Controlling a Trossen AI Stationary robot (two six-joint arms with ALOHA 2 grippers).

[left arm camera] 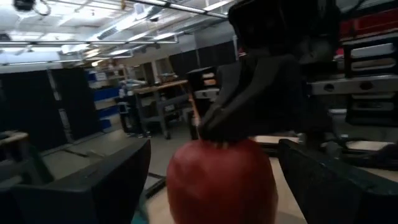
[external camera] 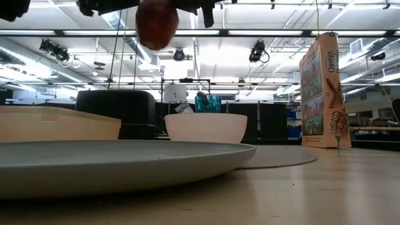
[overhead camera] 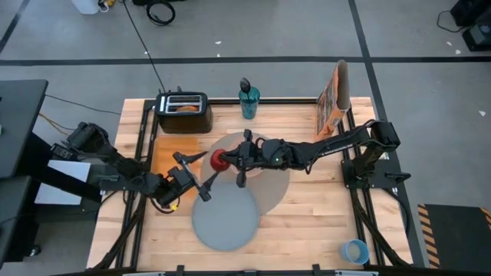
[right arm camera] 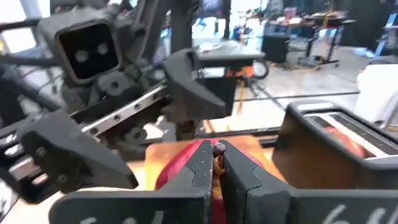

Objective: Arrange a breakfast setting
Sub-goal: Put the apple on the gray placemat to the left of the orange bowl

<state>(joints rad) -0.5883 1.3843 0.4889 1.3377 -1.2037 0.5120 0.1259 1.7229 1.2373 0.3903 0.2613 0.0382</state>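
Observation:
A red apple [overhead camera: 219, 159] hangs in the air over the far left part of the large round grey mat [overhead camera: 268, 188]. My right gripper [overhead camera: 229, 159] is shut on it. My left gripper [overhead camera: 204, 173] is open just left of the apple. In its wrist view its two fingers stand on either side of the apple [left arm camera: 221, 180]. The pink bowl [external camera: 206, 127] stands on the mat [external camera: 281, 156]. The smaller grey plate [overhead camera: 225, 218] lies nearer, overlapping the mat's edge. The orange cereal box [overhead camera: 334, 100] stands at the far right. The spoon is in the teal glass. My right gripper pinches the apple's stem [right arm camera: 217, 149] between its two fingertips, slanting down from the table's right side. The apple [external camera: 156, 25] hangs below the fingers, lifted clear of the table. My left gripper's fingers [left arm camera: 93, 186] flank the apple closely; I cannot tell whether they touch it.
A black toaster [overhead camera: 184, 111] stands at the far left, with an orange board [overhead camera: 170, 149] in front of it. A teal glass [overhead camera: 249, 100] stands at the far middle. A light-blue cup [overhead camera: 355, 251] sits at the near right corner. Bare wood lies near right.

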